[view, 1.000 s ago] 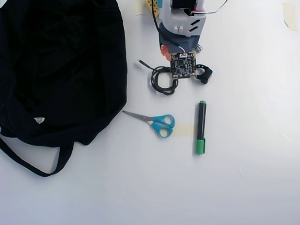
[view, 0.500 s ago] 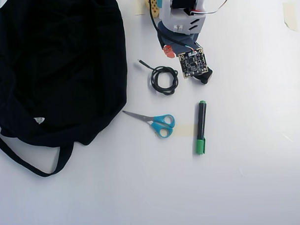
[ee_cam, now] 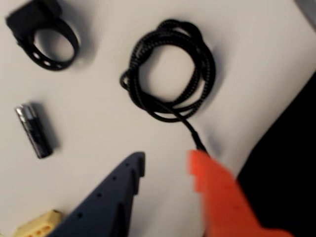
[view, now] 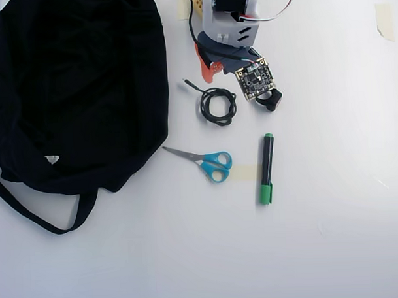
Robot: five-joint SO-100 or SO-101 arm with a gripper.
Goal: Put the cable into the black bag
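The bench (view: 333,249) is plain white, with bits of pale tape at its top edge and beside the scissors. The bag (view: 79,88) fills the upper left of the overhead view, a soft black heap with a small white tag (view: 51,159) near its lower edge and a strap (view: 38,217) looping out at the bottom left. In the wrist view its dark cloth shows at the right edge (ee_cam: 291,158).

The arm (view: 230,17) comes in from the top centre of the overhead view, white above and dark blue lower down, with a small circuit board (view: 255,78) on its wrist. The jaws (ee_cam: 165,170) stand released and empty, one finger (ee_cam: 111,200) dark blue and the other orange, with bare bench between them. The orange tip is not touching the cable's straight end; how far off it is, I cannot tell.

The marker (view: 266,169), black with a green cap, lies below the arm, and the blue-handled scissors (view: 206,162) lie left of it.

The cable (view: 217,106) lies on the bench, a small black coil between bag and arm, apart from the bag, its short end pointing up-left in the overhead view. In the wrist view the coil (ee_cam: 168,69) sits ahead of the jaws.

A black ring strap (ee_cam: 47,37) lies to the coil's left in the wrist view, and a small battery (ee_cam: 34,131) below it.
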